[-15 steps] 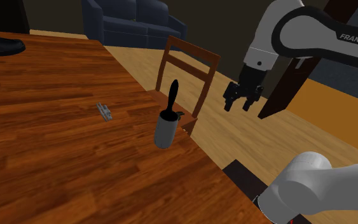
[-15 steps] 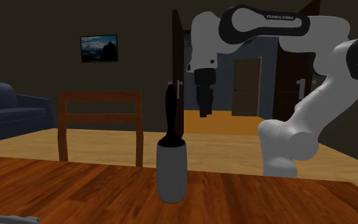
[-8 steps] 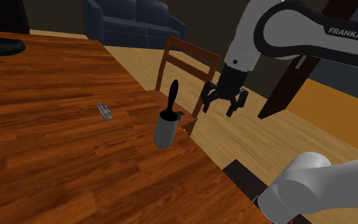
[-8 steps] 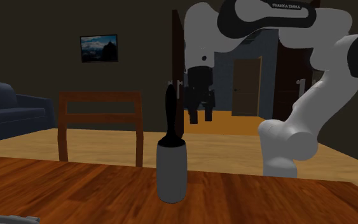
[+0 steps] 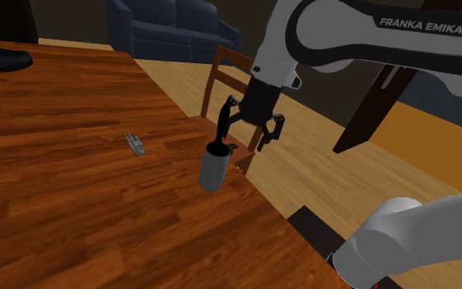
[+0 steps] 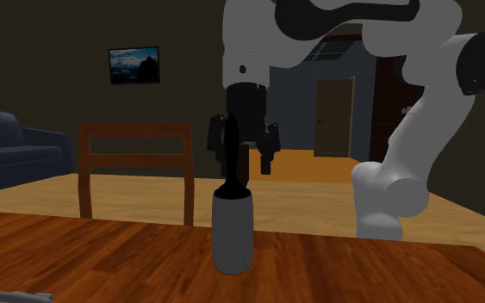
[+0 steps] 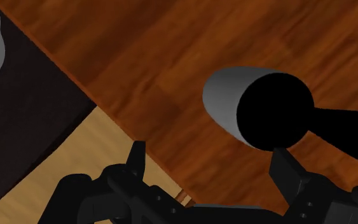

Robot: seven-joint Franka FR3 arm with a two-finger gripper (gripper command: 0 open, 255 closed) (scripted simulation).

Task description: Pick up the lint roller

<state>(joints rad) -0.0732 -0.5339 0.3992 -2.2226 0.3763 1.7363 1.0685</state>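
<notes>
The lint roller (image 5: 214, 168) stands upright near the wooden table's (image 5: 73, 205) edge, a grey cylinder with a black handle (image 5: 222, 119) pointing up. My black gripper (image 5: 250, 123) hangs open at the height of the handle's top, one finger close beside it, without touching. In the second exterior view the gripper (image 6: 242, 162) is level with the handle (image 6: 231, 155) above the roller (image 6: 233, 231). From the wrist, the roller (image 7: 225, 98) lies just beyond the open gripper (image 7: 210, 162), and its handle runs past one fingertip (image 7: 285, 167).
A small grey metal piece (image 5: 136, 145) lies on the table further in. A wooden chair (image 5: 245, 82) stands just past the table's edge behind the roller. A blue sofa (image 5: 180, 29) sits farther back. The dark stand (image 7: 18, 114) is beside the table.
The arm has swung toward the shoulder view's left, from over the floor to the roller's handle. The fingers have stayed open.
</notes>
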